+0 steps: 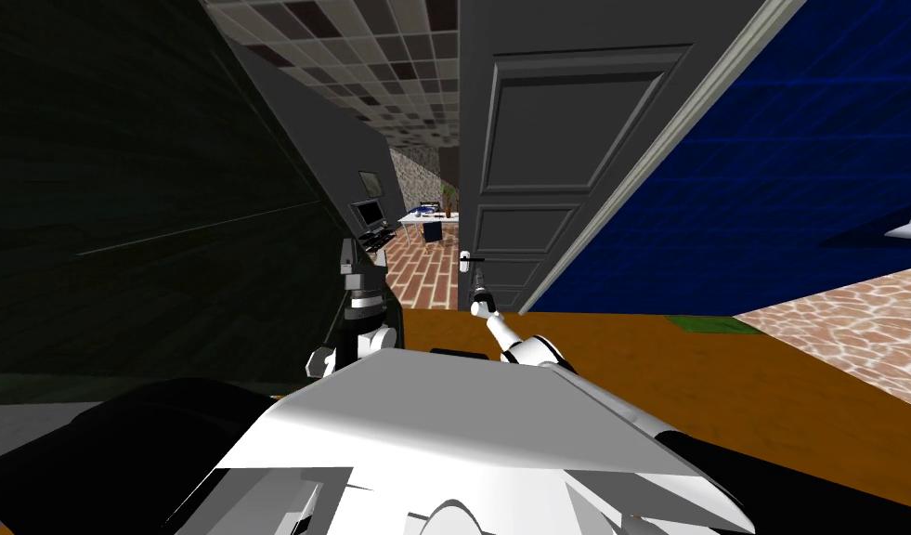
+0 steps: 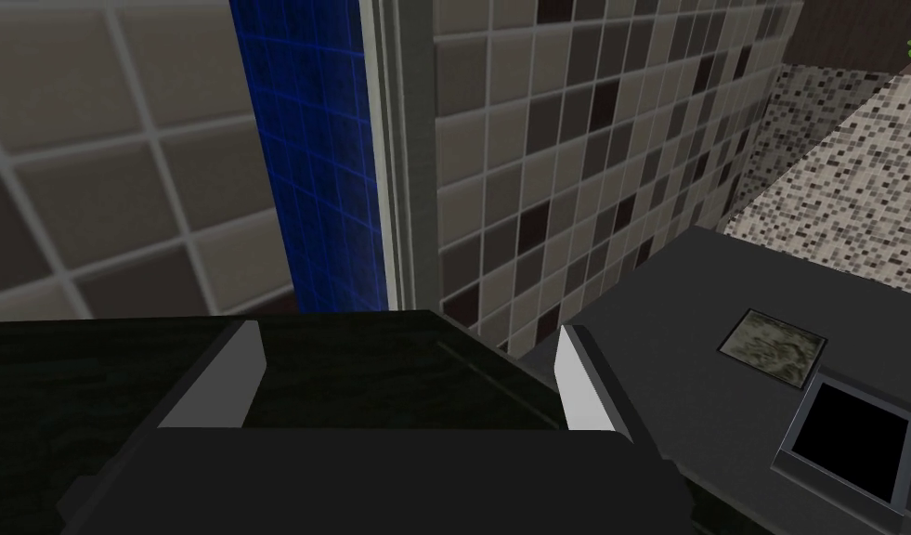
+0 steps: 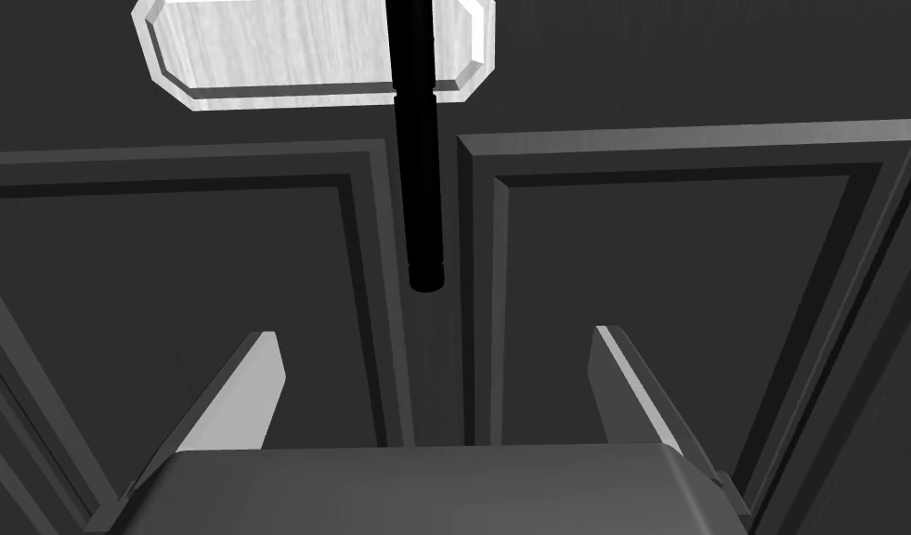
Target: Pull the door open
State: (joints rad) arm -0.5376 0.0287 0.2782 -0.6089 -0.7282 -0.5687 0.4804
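Note:
A dark grey panelled door (image 1: 537, 139) stands ajar ahead of me, with a gap on its left side. It carries a black lever handle (image 1: 475, 260) on a white plate (image 1: 465, 263). My right gripper (image 1: 481, 286) is raised just below the handle. In the right wrist view the black lever (image 3: 419, 186) runs from the white plate (image 3: 286, 51) toward me and ends a short way beyond my open right gripper (image 3: 435, 362), which holds nothing. The door's panels (image 3: 676, 297) lie behind it. My left gripper (image 1: 362, 243) is lifted at the gap's left side and is open (image 2: 407, 371) and empty.
A dark panel (image 1: 165, 186) closes in on my left and a blue wall (image 1: 769, 186) stands right of the door frame (image 1: 667, 139). Through the gap I see a brick floor (image 1: 425, 274) and a white table (image 1: 425, 218). An orange floor (image 1: 676, 371) lies under me.

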